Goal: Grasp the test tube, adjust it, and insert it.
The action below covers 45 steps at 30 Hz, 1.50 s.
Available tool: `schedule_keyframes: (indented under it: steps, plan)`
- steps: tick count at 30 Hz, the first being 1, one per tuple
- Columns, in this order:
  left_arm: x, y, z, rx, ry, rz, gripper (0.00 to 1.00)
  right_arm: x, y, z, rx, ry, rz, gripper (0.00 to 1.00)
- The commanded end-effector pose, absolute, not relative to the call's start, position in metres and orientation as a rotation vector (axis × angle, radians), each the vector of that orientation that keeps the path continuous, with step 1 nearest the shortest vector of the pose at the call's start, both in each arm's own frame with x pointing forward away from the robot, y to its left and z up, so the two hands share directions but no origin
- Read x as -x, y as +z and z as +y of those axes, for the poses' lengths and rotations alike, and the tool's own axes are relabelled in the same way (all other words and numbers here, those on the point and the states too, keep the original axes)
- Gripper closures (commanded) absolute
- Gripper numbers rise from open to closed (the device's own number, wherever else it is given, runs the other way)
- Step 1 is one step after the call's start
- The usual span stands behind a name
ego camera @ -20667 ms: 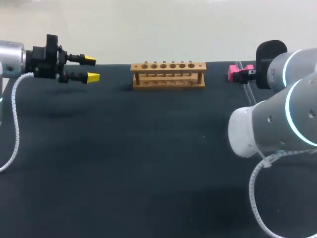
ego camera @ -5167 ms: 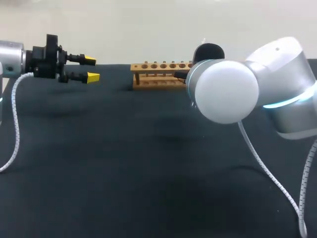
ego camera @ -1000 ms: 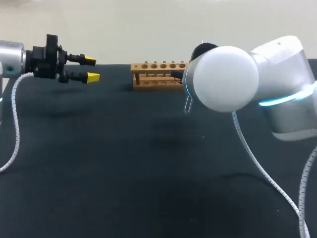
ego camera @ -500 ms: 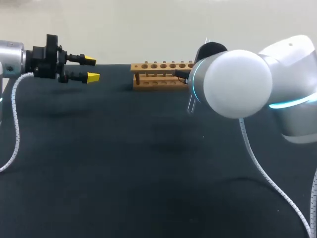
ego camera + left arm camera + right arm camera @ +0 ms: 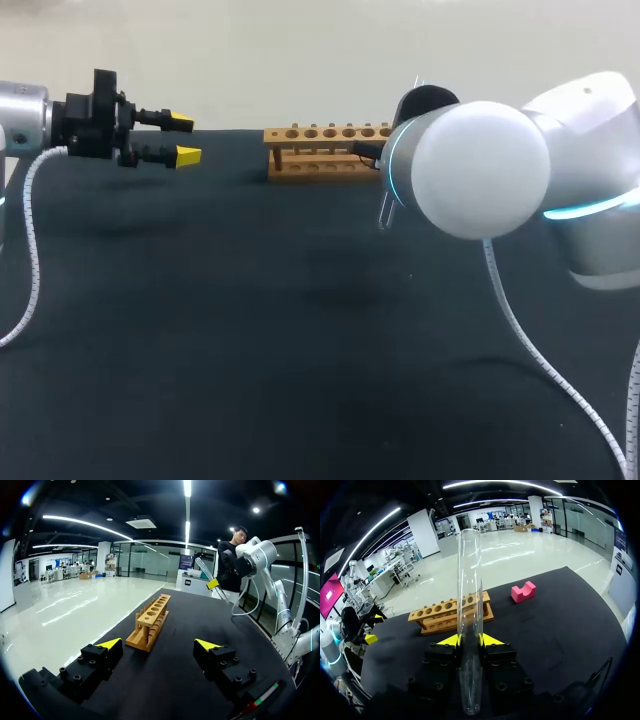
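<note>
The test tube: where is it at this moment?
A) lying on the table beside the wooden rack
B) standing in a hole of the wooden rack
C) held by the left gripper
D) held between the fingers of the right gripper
D: in the right wrist view the test tube is clamped between the yellow tips of the right gripper, apart from the wooden rack, while the left gripper is open and empty.

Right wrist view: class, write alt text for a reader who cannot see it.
The right gripper is shut on a clear test tube that stands up between its yellow tips. Ahead on the dark table is a wooden rack with a row of empty holes, with a pink block off one end.
</note>
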<state>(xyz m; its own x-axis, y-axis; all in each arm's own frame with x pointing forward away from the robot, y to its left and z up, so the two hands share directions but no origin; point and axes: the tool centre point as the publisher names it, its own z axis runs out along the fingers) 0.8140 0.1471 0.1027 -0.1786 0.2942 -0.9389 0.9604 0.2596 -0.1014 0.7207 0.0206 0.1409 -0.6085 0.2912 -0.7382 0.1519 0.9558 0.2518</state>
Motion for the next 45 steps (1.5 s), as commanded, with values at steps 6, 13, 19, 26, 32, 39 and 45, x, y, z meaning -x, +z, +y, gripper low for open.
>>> schedule_keyframes:
  steps: [6, 13, 19, 26, 32, 39, 45]
  plan:
    - [-0.812, 0.102, 0.147, -1.172, -0.951, 1.652, 0.00, -0.720, 0.140, 0.020, -0.310, 0.209, 2.229, 1.00]
    - [-0.812, 0.102, 0.147, -1.172, -0.951, 1.652, 0.00, -0.721, 0.139, 0.020, -0.309, 0.212, 2.217, 1.00]
    - [-0.812, 0.102, 0.147, -1.172, -0.951, 1.652, 0.00, -0.726, 0.137, 0.020, -0.325, 0.214, 2.186, 1.00]
    - [-0.812, 0.102, 0.147, -1.172, -0.951, 1.652, 0.00, -0.732, 0.135, 0.021, -0.318, 0.224, 2.181, 1.00]
    - [-0.812, 0.102, 0.147, -1.172, -0.951, 1.652, 0.00, -0.738, 0.134, 0.022, -0.301, 0.195, 2.149, 1.00]
    - [-0.812, 0.102, 0.147, -1.172, -0.951, 1.652, 0.00, -0.754, 0.141, 0.026, -0.324, 0.169, 2.030, 1.00]
    - [-0.812, 0.102, 0.147, -1.172, -0.951, 1.652, 0.00, -0.773, 0.149, 0.034, -0.314, 0.126, 1.896, 1.00]
